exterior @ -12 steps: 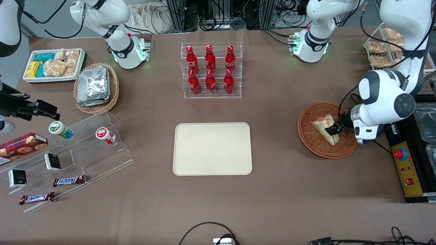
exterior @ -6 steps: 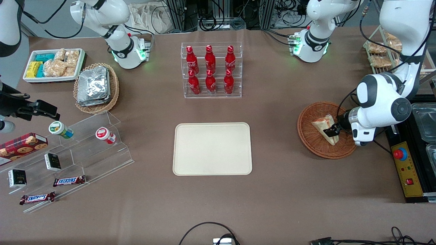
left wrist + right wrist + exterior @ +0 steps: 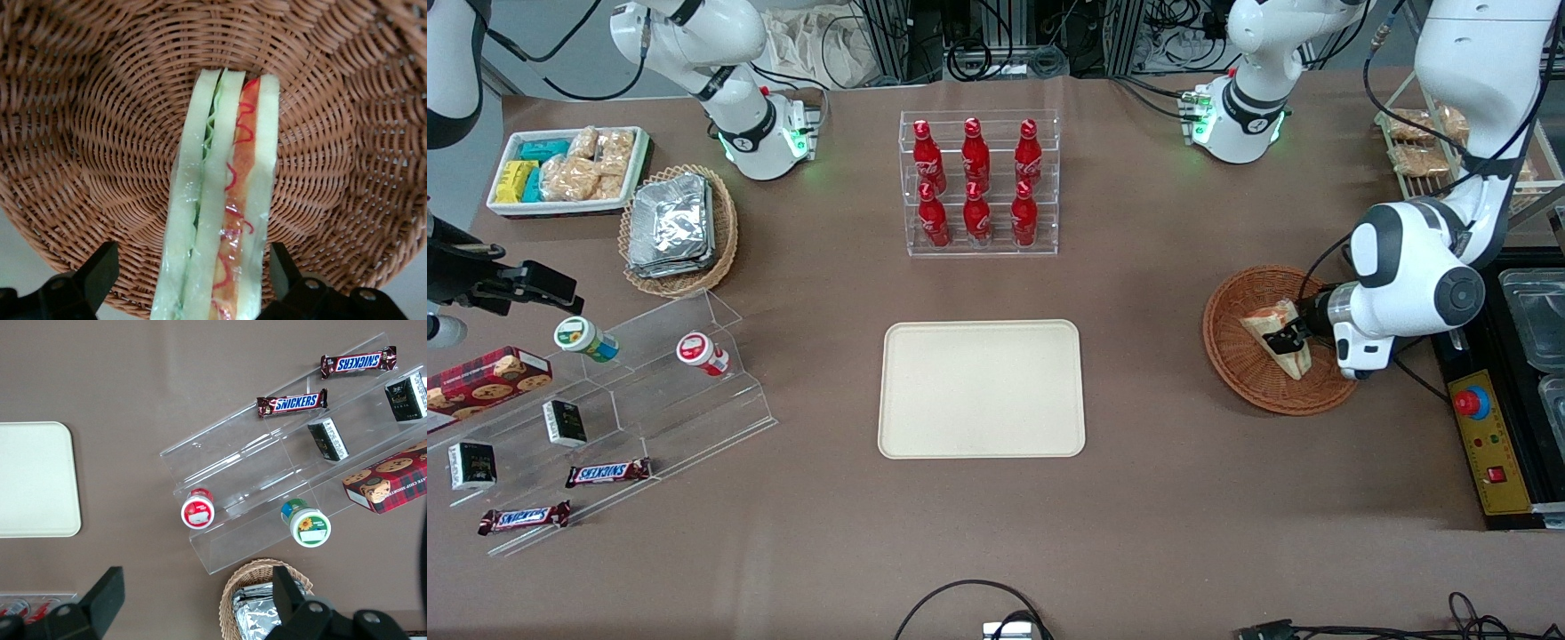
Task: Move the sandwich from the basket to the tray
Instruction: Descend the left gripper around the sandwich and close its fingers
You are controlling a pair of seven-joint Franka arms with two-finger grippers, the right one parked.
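The sandwich [image 3: 1264,323], a wedge of pale bread with red and green filling, lies in the round reddish-brown wicker basket [image 3: 1240,378] toward the working arm's end of the table. My left gripper [image 3: 1288,340] is low in the basket and open. One finger stands on each side of the wedge's wide end. In the left wrist view the sandwich [image 3: 223,200] runs between the two black fingers [image 3: 100,270], on the basket's weave [image 3: 100,133]. One finger is clear of the bread and the other is close against it. The cream tray [image 3: 981,388] lies flat mid-table.
A clear rack of red bottles [image 3: 978,182] stands farther from the front camera than the tray. A yellow control box with a red stop button [image 3: 1480,427] lies beside the basket at the table's end. A wire rack of bagged snacks [image 3: 1423,142] stands past the arm.
My left arm has shifted a little toward the table's middle, and the gripper has come down lower over the sandwich. The sandwich and basket have not moved.
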